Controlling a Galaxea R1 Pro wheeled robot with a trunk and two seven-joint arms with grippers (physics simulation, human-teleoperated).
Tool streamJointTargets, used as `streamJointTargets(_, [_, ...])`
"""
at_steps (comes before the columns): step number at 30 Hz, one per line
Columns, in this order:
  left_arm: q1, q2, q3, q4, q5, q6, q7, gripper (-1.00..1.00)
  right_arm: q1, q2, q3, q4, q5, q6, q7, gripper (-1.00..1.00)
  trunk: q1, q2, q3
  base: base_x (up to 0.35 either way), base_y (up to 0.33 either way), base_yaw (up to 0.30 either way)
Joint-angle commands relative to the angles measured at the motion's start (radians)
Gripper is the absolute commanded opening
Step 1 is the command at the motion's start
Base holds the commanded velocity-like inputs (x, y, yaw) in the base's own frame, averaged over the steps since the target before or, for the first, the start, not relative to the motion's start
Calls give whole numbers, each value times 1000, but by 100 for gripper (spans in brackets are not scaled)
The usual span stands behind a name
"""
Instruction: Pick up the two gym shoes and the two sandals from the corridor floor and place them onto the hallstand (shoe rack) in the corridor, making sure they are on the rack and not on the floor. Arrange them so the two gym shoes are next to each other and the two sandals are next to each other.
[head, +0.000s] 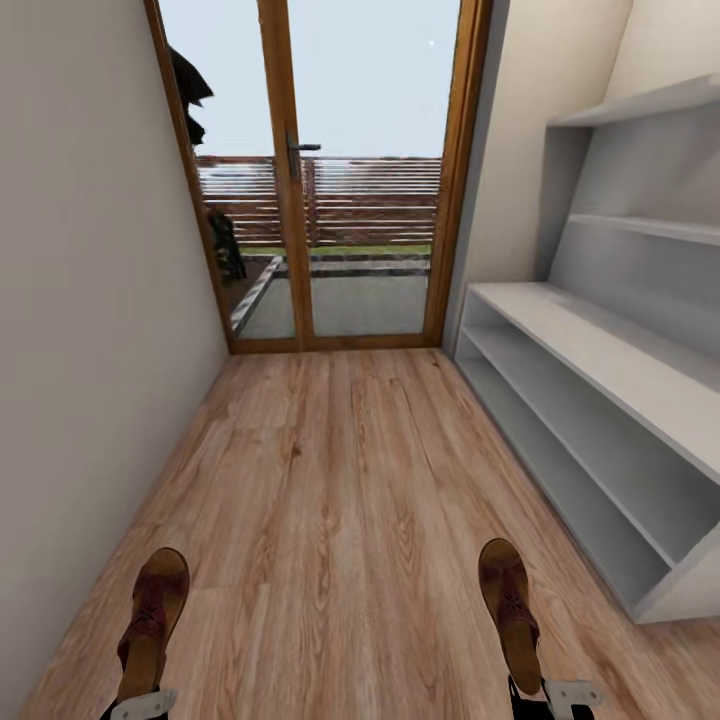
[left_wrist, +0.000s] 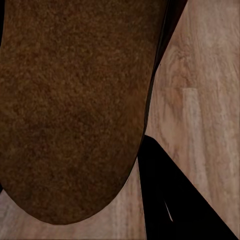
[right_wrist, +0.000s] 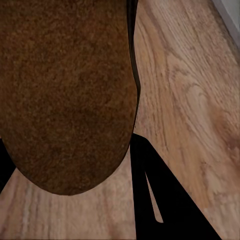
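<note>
Two dark brown sandals are held up over the wood-plank corridor floor (head: 340, 480). My left gripper (head: 140, 703) is shut on the heel of the left sandal (head: 150, 615), and its brown sole (left_wrist: 70, 100) looms close in the left wrist view beside a black finger (left_wrist: 172, 200). My right gripper (head: 553, 695) is shut on the heel of the right sandal (head: 510, 610), whose sole (right_wrist: 65, 90) shows next to a black finger (right_wrist: 160, 200). The pale grey hallstand (head: 600, 345) stands along the right wall, both tiers bare. The gym shoes are out of view.
A glazed wooden door (head: 320, 170) closes the corridor's far end. A plain wall (head: 80, 350) runs along the left. Staggered shelves (head: 650, 105) rise above the hallstand. Open floor lies between me and the door.
</note>
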Motion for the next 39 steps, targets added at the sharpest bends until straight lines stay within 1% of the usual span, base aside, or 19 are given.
streamJointTargets(1, [-1,0,0,1,7,-2,-6,-100,-1,0,-4,0,7,-3,-3,-100,0,0,-1,339,0,0])
streamJointTargets(39, [-1,0,0,1,7,-2,-6,-100,-1,0,-4,0,7,-3,-3,-100,0,0,-1,339,0,0])
